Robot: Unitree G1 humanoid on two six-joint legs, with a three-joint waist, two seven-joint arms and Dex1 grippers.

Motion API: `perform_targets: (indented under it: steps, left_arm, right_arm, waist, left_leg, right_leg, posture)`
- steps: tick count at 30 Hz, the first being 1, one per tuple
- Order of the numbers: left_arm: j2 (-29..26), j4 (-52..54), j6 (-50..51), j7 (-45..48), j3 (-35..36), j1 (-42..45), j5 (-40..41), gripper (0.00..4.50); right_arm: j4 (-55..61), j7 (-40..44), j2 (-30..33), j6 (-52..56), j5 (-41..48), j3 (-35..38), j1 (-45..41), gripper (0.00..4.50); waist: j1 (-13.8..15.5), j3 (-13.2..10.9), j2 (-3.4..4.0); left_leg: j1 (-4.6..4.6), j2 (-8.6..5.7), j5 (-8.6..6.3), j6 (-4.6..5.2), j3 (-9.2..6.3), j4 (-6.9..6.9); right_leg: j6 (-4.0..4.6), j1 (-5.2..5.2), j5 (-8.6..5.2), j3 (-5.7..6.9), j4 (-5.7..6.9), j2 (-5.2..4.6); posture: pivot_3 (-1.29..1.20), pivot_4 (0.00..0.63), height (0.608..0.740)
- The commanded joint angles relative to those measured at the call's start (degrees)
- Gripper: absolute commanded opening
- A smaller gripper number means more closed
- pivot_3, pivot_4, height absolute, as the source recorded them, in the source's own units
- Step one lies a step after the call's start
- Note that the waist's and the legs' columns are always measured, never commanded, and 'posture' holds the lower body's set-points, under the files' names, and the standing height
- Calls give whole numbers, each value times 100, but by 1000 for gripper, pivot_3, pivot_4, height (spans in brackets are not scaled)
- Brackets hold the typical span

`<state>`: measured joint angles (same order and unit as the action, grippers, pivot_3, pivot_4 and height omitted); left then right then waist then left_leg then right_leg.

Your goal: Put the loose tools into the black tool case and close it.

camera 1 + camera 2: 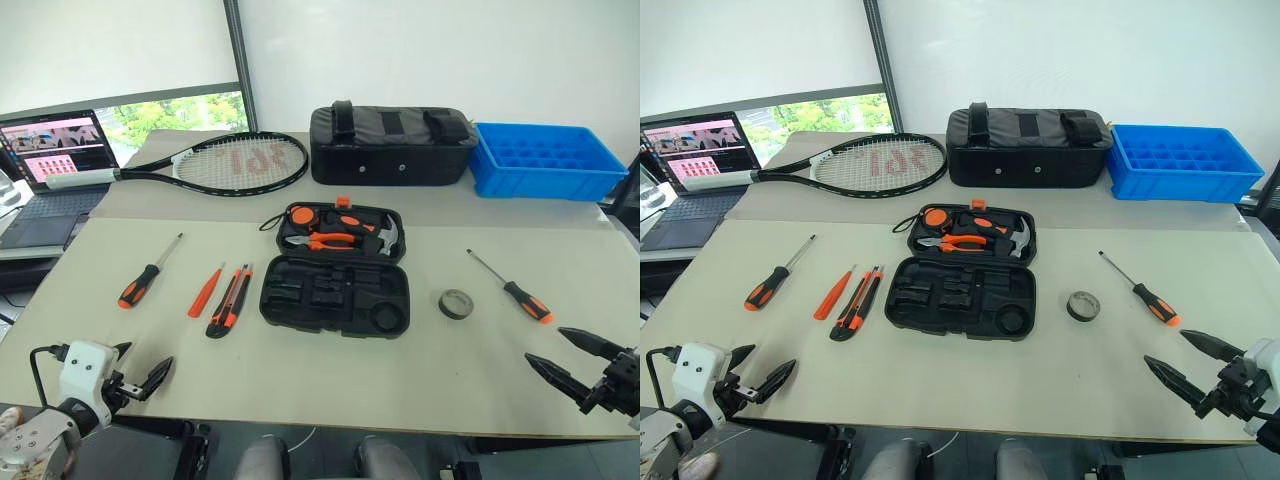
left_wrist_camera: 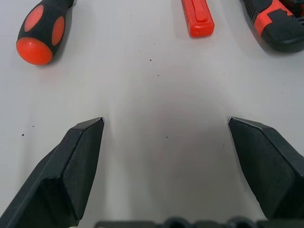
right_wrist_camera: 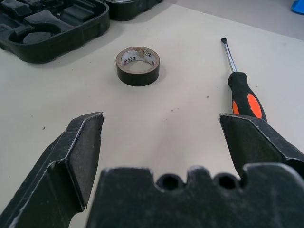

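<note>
The black tool case lies open mid-table, its far half holding pliers and a hammer, its near half showing bare moulded slots. Left of it lie an orange-and-black screwdriver, a small all-orange screwdriver and a utility knife. To the case's right sit a black tape roll and a second screwdriver. My left gripper hovers open at the near left edge, short of the left tools. At the near right edge my right gripper is open, facing the tape roll and screwdriver.
A black tennis racket, a black fabric bag and a blue tray sit along the far side. A laptop stands at the far left. Bare tabletop lies between the grippers and the tools.
</note>
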<state>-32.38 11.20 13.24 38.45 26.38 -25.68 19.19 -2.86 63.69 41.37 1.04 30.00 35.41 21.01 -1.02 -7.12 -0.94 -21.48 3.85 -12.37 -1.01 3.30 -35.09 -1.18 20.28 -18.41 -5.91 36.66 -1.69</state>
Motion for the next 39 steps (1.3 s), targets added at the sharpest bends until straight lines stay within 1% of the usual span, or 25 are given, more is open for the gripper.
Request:
perform_targets:
  steps: [1, 4, 7, 12, 16, 18, 20, 22, 25, 28, 29, 33, 39]
  left_arm:
    - [-164, -99, -8, 224, -158, 175, 18, 4500]
    - [-244, -281, 46, 368, -269, 466, 99, 4500]
    - [-270, -352, 36, 427, -279, 560, 106, 4500]
    - [-290, -329, -8, 518, -197, 613, 175, 4500]
    - [-353, -111, 52, 692, 154, 690, 584, 4500]
    - [-408, -41, 177, 719, 381, 858, 894, 4500]
    - [-499, -144, 349, 567, 485, 1122, 972, 4500]
    - [-587, -340, 543, 250, 497, 1462, 878, 4500]
    - [-701, -858, 652, -232, 416, 2025, 526, 4500]
    - [-833, -1447, 772, -606, 203, 2546, 169, 4500]
    - [-873, -1613, 759, -679, 114, 2672, 34, 4500]
    - [-971, -2192, 708, -665, -338, 3155, -326, 4500]
    - [-1044, -2902, 694, -387, -761, 3727, -490, 4500]
  right_arm:
    - [313, -29, -66, -110, 102, 288, 249, 4479]
    - [532, -85, -170, -119, 160, 478, 563, 4479]
    - [628, -146, -206, -102, 181, 483, 620, 4479]
    - [705, -187, -211, -75, 220, 421, 561, 4479]
    - [963, -92, -138, 61, 405, 358, 449, 4479]
    - [1261, -96, -104, 256, 676, 320, 302, 4479]
    - [1504, -167, -38, 493, 922, 261, 64, 4479]
    - [1639, -178, 47, 679, 1070, 180, -179, 4479]
    - [1745, -138, 144, 858, 1161, -8, -531, 4479]
    - [1833, -77, 172, 955, 1198, -192, -799, 4479]
    - [1860, -57, 164, 974, 1209, -234, -859, 4479]
    - [1913, 44, 164, 962, 1216, -388, -1051, 4479]
    - [1866, 119, 102, 865, 1169, -409, -1049, 4479]
  waist:
    - [0, 0, 0]
    - [61, 5, 8]
    - [34, 6, 9]
    - [-30, 6, 7]
    - [-34, 6, 6]
    - [-21, 5, 5]
    - [-16, 5, 5]
    - [-10, 6, 8]
    - [7, 6, 6]
    - [15, 5, 3]
    - [17, 6, 5]
    - [24, 7, -2]
    - [29, 10, -12]
  left_leg:
    - [0, 0, 0, 0, 0, 0]
    - [0, -2, 0, 0, -2, 1]
    - [-4, -1, 0, -1, 1, 1]
    - [-36, 0, 0, 0, 3, 2]
    - [-34, -1, 0, 0, 3, 2]
    - [-33, 0, 0, 0, 2, 1]
    - [-28, 0, 0, 0, 1, 1]
    - [-26, -2, 0, 0, 1, -2]
    - [-4, -2, 1, 1, -1, -5]
    - [-4, -3, 1, 1, -2, 1]
    - [-5, -3, 1, 1, -3, 2]
    - [-11, -4, 1, 1, -3, 8]
    - [-12, -3, 1, 0, -6, 9]
  right_leg:
    - [0, 0, 0, 0, 0, 0]
    - [4, 1, -4, 13, 0, -4]
    - [5, 0, -8, 15, 2, -8]
    - [6, -1, -7, 14, 3, -6]
    - [6, 0, -8, 15, 6, -3]
    - [6, 1, -8, 16, 8, -2]
    - [4, 1, -10, 17, 10, 0]
    - [2, -2, -9, 16, 11, 0]
    - [-10, -1, -15, 16, 10, 3]
    - [-3, -1, -11, 17, 10, 5]
    - [11, 1, -3, 19, 10, 6]
    - [16, 3, 0, 21, 6, 6]
    - [17, 3, 1, 28, 8, 5]
  posture:
    - [0, 150, 708]
    - [0, 150, 708]
    - [0, 150, 708]
    - [0, 150, 708]
    - [0, 150, 708]
    - [0, 150, 708]
    - [0, 150, 708]
    - [0, 150, 708]
    - [0, 150, 708]
    - [0, 150, 708]
    - [0, 150, 708]
    - [0, 150, 708]
    - [0, 150, 708]
